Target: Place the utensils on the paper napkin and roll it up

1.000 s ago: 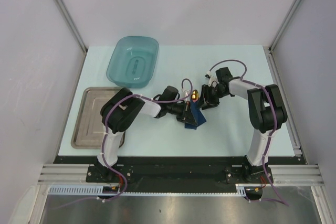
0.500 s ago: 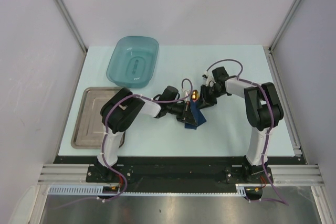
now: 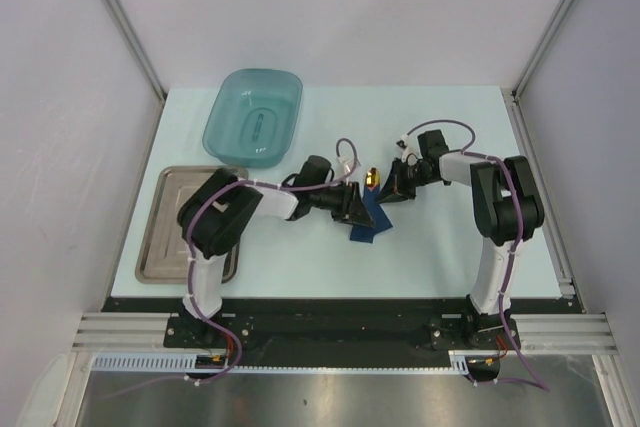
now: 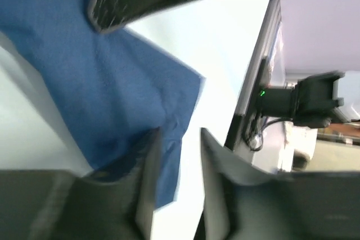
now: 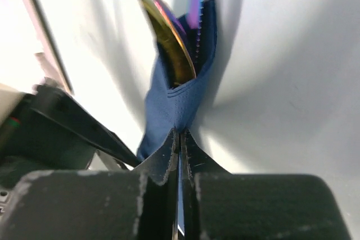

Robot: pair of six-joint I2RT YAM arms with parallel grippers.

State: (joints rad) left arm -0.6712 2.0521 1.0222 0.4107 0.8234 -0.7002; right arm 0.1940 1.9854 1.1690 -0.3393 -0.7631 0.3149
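Napkin [image 5: 179, 102] pinched in your right hand [image 5: 180, 137]
It clamps the navy fold wrapping the utensils [image 5: 169, 37]; your left hand [image 4: 181, 139] stands parted over the sheet, gripping nothing

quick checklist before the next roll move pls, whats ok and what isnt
1. Right gripper shut on napkin: ok.
2. Left gripper open: ok.
3. Spoon inside the fold: ok, bowl sticks out the end.
4. Other utensils in the fold: cannot tell, only one edge shows.
5. Roll finished: not ok, part of the napkin lies flat on the table.
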